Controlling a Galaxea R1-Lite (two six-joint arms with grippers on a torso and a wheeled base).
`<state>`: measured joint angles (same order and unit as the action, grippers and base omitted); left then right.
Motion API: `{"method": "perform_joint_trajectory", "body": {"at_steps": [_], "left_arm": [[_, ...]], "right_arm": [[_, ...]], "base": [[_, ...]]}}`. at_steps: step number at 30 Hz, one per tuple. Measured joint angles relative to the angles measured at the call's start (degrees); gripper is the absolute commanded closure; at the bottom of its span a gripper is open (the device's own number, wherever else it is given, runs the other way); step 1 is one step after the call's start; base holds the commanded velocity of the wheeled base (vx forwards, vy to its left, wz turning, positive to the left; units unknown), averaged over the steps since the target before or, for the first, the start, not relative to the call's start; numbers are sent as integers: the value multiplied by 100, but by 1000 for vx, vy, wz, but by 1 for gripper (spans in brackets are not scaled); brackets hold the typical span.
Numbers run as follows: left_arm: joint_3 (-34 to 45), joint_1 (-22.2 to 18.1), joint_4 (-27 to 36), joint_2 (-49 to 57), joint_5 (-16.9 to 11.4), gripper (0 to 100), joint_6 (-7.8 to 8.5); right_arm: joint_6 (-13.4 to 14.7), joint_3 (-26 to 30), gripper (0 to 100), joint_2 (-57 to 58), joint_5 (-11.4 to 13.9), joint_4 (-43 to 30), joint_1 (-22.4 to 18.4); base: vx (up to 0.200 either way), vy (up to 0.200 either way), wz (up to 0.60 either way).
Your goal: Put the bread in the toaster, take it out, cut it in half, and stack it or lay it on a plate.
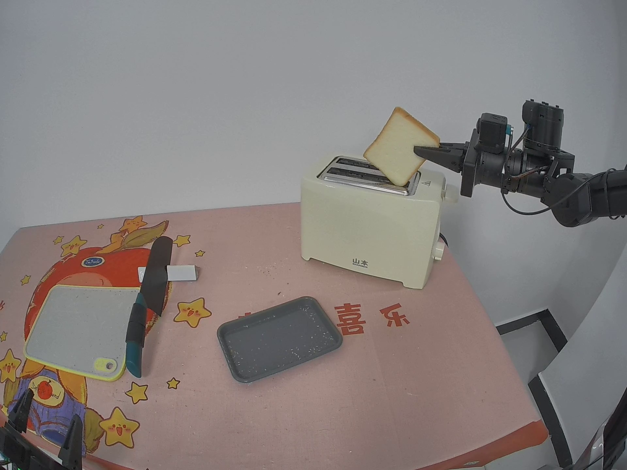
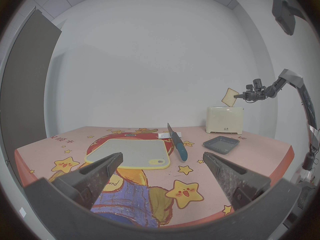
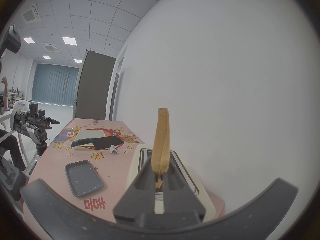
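A slice of bread [image 1: 397, 145] hangs tilted above the cream toaster [image 1: 369, 223], its lowest corner just over the near slot. My right gripper [image 1: 426, 153] is shut on the slice's right edge; the right wrist view shows the bread [image 3: 161, 140] edge-on between the fingers above the toaster [image 3: 186, 180]. A grey plate [image 1: 279, 337] lies in front of the toaster. A knife [image 1: 147, 301] with a teal handle rests beside the right edge of the cutting board [image 1: 75, 331]. My left gripper [image 2: 163, 167] stands open at the table's near left corner, holding nothing.
A small white block [image 1: 177, 273] lies under the knife blade. The pink printed tablecloth [image 1: 405, 386] has free room at the front right. A wall stands close behind the toaster. The table's right edge drops off near the toaster.
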<state>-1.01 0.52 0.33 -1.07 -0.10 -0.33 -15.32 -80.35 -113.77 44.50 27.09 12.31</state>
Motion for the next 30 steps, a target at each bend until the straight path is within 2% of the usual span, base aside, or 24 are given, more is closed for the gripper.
{"method": "perform_joint_trajectory", "body": {"at_steps": [18,30], "left_arm": [[0,0,0,0,2,0,0],[0,0,0,0,0,0,1]], "right_arm": [[-77,265,100,-22,-16,17,91],[-79,295,100,-87,-161,23,216]], "base": [[0,0,0],[0,0,0]]}}
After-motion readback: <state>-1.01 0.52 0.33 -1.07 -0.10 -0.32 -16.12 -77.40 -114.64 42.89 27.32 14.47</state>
